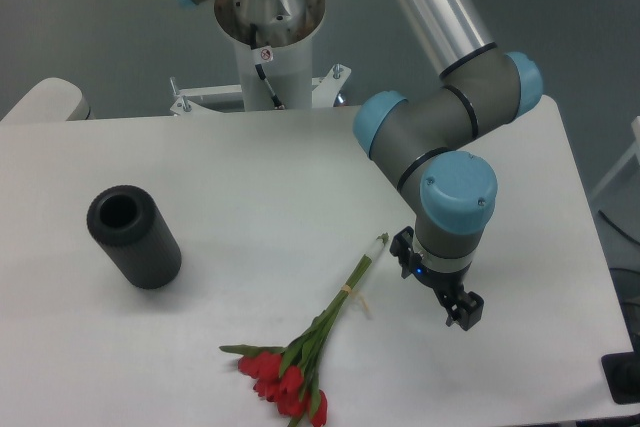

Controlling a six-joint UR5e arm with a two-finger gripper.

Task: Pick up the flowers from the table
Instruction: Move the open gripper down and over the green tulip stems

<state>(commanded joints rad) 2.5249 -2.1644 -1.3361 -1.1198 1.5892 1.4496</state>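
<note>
A small tied bunch of red tulips with thin green stems (318, 347) lies flat on the white matte worktop (250, 187), pale stem ends toward the two-finger tool (455, 309). Tool sits just right of the stems, holding nothing; jaws are wide open. A black cylinder (133, 237) lies well left.
</note>
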